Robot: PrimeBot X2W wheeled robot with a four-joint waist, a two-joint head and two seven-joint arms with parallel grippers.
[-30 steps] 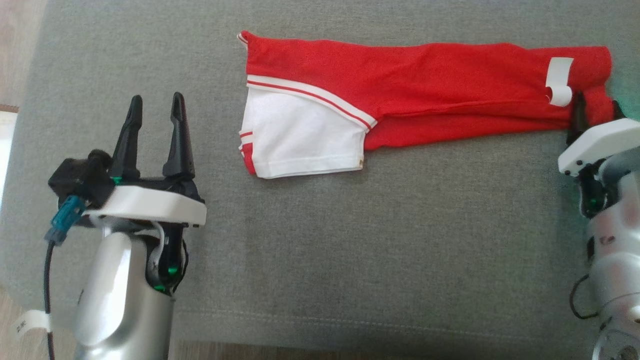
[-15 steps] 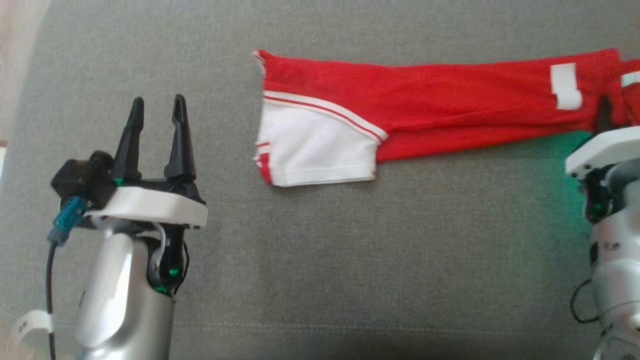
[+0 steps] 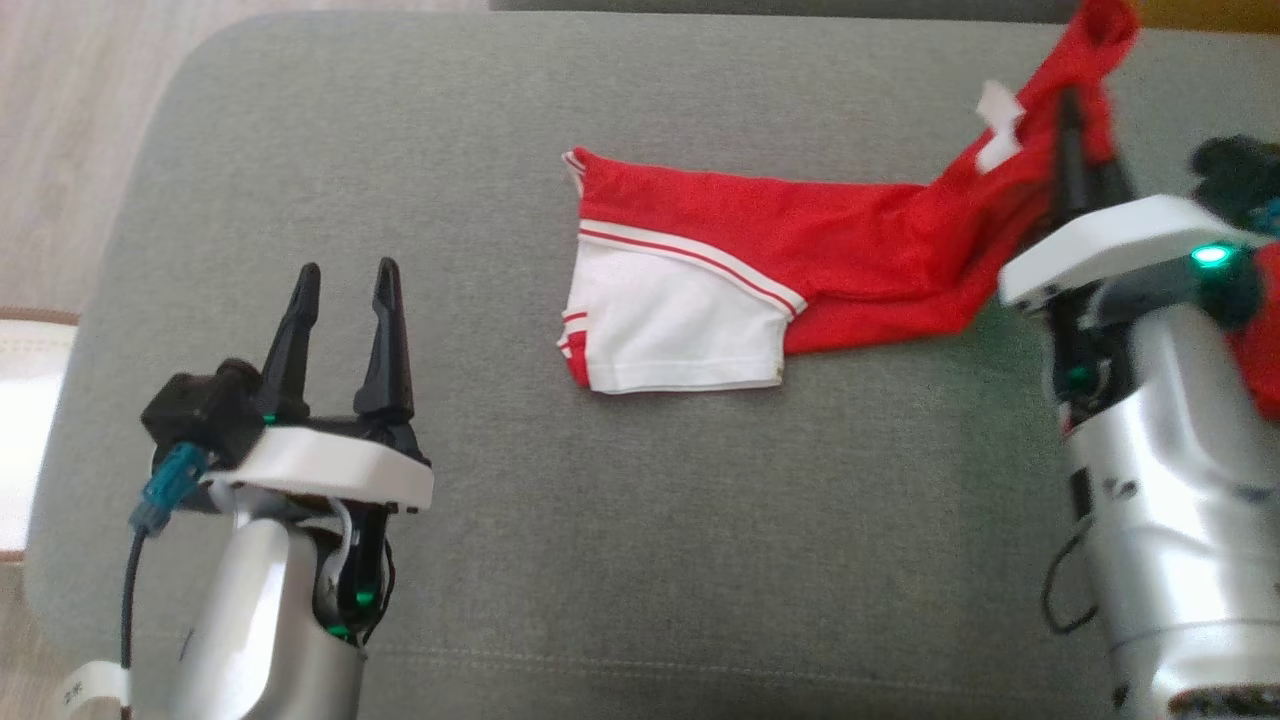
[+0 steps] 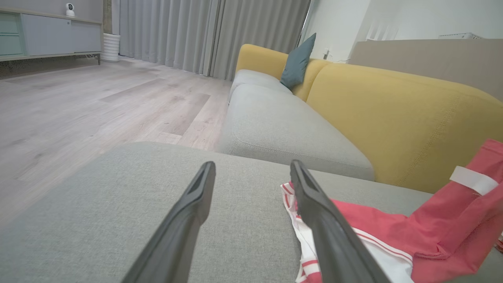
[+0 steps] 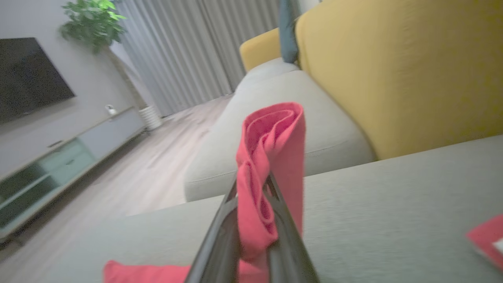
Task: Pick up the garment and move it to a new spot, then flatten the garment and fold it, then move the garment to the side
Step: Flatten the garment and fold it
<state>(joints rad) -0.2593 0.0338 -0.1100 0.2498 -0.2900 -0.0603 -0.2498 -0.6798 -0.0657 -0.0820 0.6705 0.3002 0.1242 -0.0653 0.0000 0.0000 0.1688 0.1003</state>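
The garment [image 3: 760, 240] is a red piece with a white sleeve end, folded into a long strip on the grey cushion [image 3: 640, 520]. Its left part lies flat; its right end rises off the cushion, bunched and carrying a white label. My right gripper [image 3: 1072, 120] is shut on that raised end, and red fabric [image 5: 275, 157] sticks up between and past its fingers [image 5: 220, 243]. My left gripper [image 3: 348, 268] stands open and empty at the lower left, well clear of the garment. In the left wrist view the garment [image 4: 393, 232] lies just right of the open fingers [image 4: 184, 220].
The cushion's rounded left edge meets wooden floor [image 3: 80, 150]. A yellow sofa back [image 4: 393, 118] with a teal pillow [image 4: 297, 61] runs behind. Another bit of red cloth [image 3: 1265, 350] shows at the far right beside my right forearm.
My right gripper has shut on the garment's right end and lifted it up off the cushion. The head camera has shifted. My left gripper stays open and has risen slightly.
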